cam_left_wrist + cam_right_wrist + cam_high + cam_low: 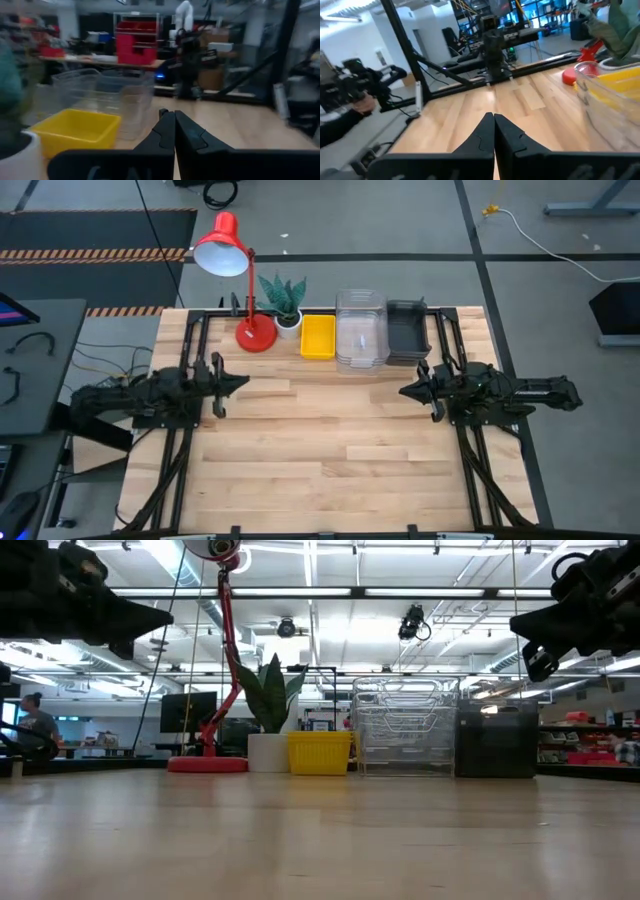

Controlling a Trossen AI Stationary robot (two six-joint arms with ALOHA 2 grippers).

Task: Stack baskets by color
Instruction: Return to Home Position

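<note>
Three groups of baskets stand in a row at the table's far edge: yellow baskets (pixel 318 337), a stack of clear baskets (pixel 361 330) and dark grey baskets (pixel 407 333), each resting on its bottom. My left gripper (pixel 244 383) hangs shut above the table's left side, pointing level toward the right. My right gripper (pixel 404 392) hangs shut above the right side, pointing level toward the left. Neither holds anything. The low view shows the yellow baskets (pixel 319 753), clear baskets (pixel 404 727) and grey baskets (pixel 497 741).
A red desk lamp (pixel 236 280) and a small potted plant (pixel 284 304) stand at the far edge, left of the baskets. Bare wooden tabletop (pixel 330 450) lies between and in front of the arms. A person's hand (pixel 362 102) shows beyond the table's front edge.
</note>
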